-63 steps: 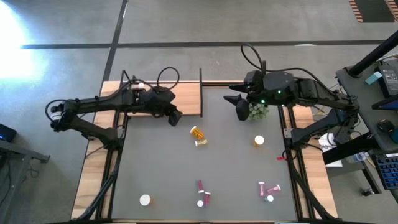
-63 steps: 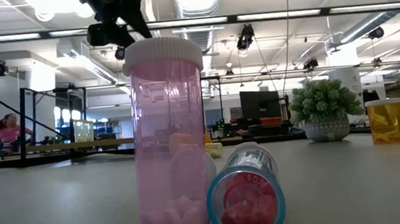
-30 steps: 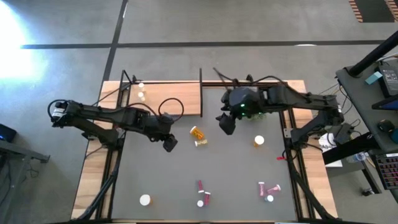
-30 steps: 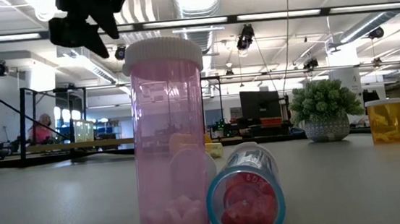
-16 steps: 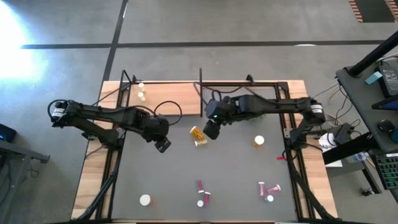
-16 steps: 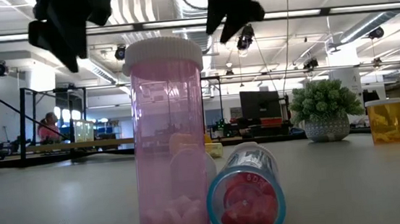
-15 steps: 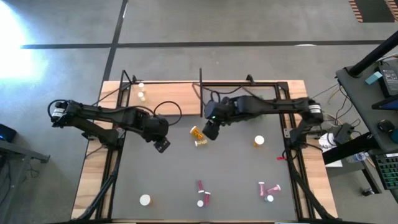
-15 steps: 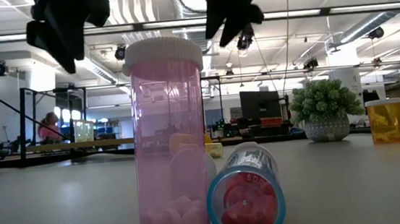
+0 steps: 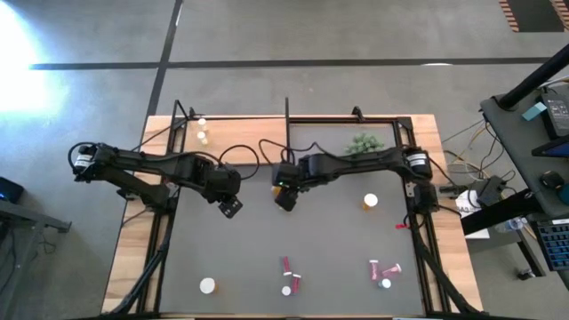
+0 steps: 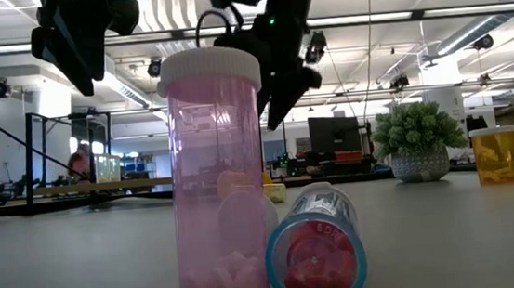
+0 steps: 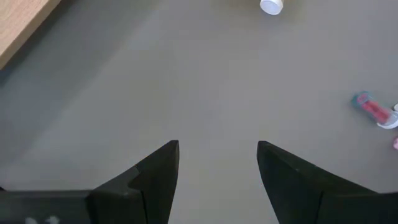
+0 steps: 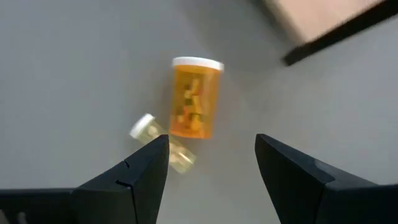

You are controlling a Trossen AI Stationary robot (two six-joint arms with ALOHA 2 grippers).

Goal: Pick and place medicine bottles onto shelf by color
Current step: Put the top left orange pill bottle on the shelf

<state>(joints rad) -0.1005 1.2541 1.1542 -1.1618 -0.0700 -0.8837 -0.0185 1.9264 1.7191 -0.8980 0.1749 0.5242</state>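
So the right gripper [image 12: 211, 171] is hanging over the middle of the grey mat [image 9: 338, 240] with its fingers spread and nothing between them, lined up on an orange bottle [image 12: 195, 98] that's lying on its side. Problem is there's a small yellowish bottle [image 12: 163, 144] right next to it, looks like it's touching or nearly so, hard to tell for sure. If the arm comes straight down, one finger could land on that little one and kick it away, or pinch both at once. A bottle on its side will also roll if the fingers close along its length instead of across the body.

The left gripper [image 11: 217, 180] is also parted and empty, hovering over bare mat left of centre. Only two small white bottles [image 9: 203, 130] sit on the shelf [image 9: 240, 142]; the pink ones [image 9: 289, 277] are still down at the near edge.
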